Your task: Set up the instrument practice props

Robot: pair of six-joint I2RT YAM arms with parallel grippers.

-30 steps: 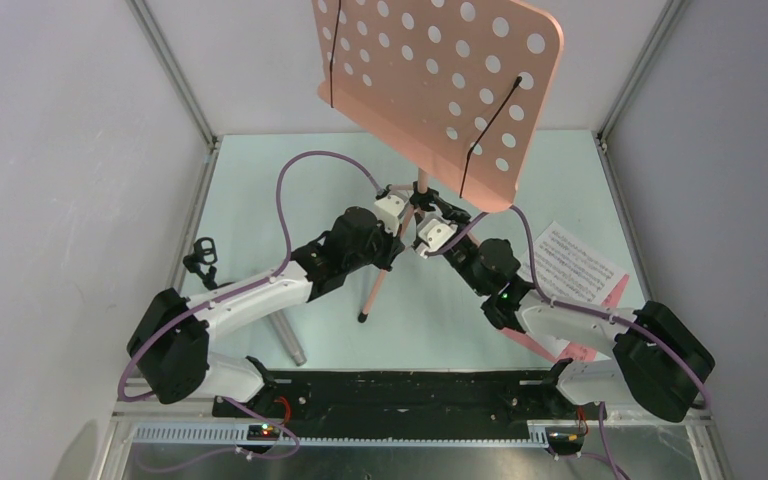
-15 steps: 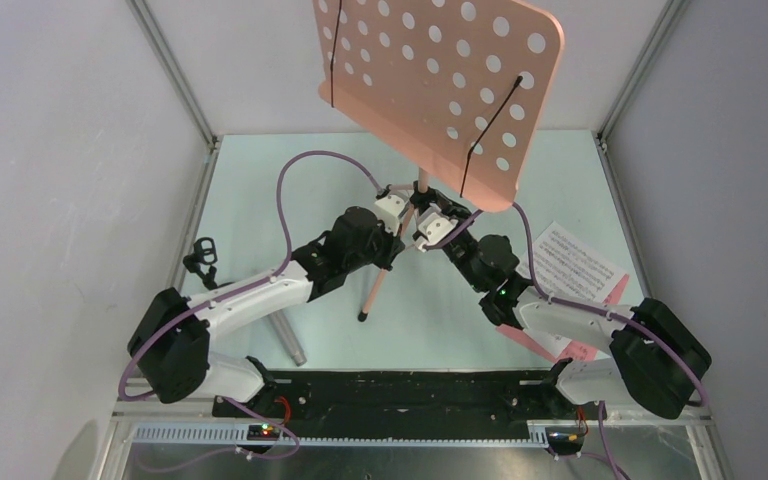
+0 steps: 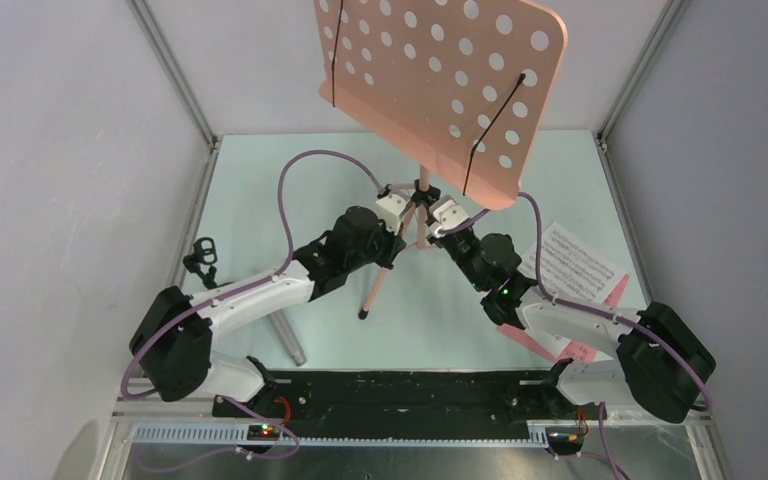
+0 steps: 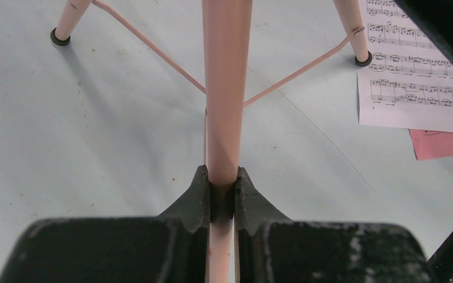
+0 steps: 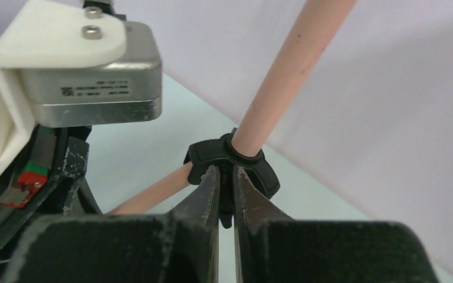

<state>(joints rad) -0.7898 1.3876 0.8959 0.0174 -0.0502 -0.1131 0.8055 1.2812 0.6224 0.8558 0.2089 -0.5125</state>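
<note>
Top view: salmon-pink music stand (image 3: 440, 90) upright at the middle of the table (image 3: 250, 200), perforated desk high at the far side. Left gripper (image 3: 410, 214) at one of its legs and right gripper (image 3: 426, 200) at its pole. Sheet-music pages (image 3: 575, 265) flat at the right; black mic stand (image 3: 200, 255) at the left edge; grey microphone (image 3: 287, 340) lying near left.

Left wrist: fingers (image 4: 197, 194) clamped on one of the stand's legs.

Right wrist: fingers (image 5: 206, 194) pinched on the black collar (image 5: 253, 168) ringing the pole.
</note>
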